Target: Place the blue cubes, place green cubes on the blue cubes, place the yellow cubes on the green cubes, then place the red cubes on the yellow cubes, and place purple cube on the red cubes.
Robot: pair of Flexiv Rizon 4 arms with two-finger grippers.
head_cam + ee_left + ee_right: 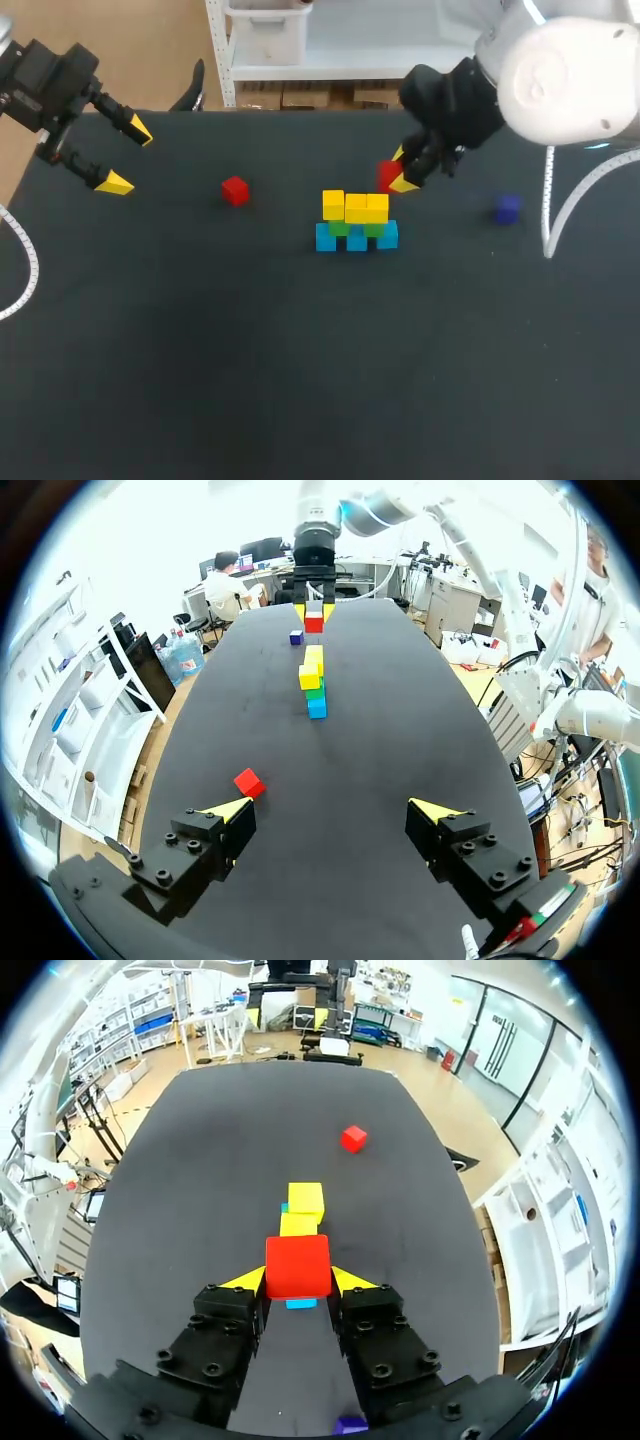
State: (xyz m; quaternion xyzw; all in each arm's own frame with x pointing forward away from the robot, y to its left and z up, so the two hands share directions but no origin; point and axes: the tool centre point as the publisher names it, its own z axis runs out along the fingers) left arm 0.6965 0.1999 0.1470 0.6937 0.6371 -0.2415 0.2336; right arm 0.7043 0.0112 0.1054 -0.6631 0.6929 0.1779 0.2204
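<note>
1. Where the table [200, 350] carries the build near its middle, the stack [356, 225] reads from the bottom up. Three blue cubes [356, 240] sit in a row on the table, green cubes [340, 228] rest on them, and yellow cubes [366, 208] are on top.
2. Right end effector [402, 170] sits just behind the stack's right end. Its fingers are set narrow, one cube apart, gripping a red cube [298, 1266] from both sides.
3. In the right wrist view the held red cube overlaps the near end of the stack. A sliver of blue shows just under it and the yellow cubes lie directly ahead. Whether the held cube touches the stack: cannot tell.
4. A second red cube [235, 190] lies alone on the table, left of the stack and well apart from it.
5. The purple cube [507, 209] lies alone on the table, right of the stack and well apart from it.
6. Left end effector [127, 155] is far left of the stack, beyond the second red cube. Its fingers are spread wide with nothing between them.
7. In the left wrist view the second red cube sits just ahead of one finger. The stack is further ahead, and the right end effector with its red cube is past the stack.
</note>
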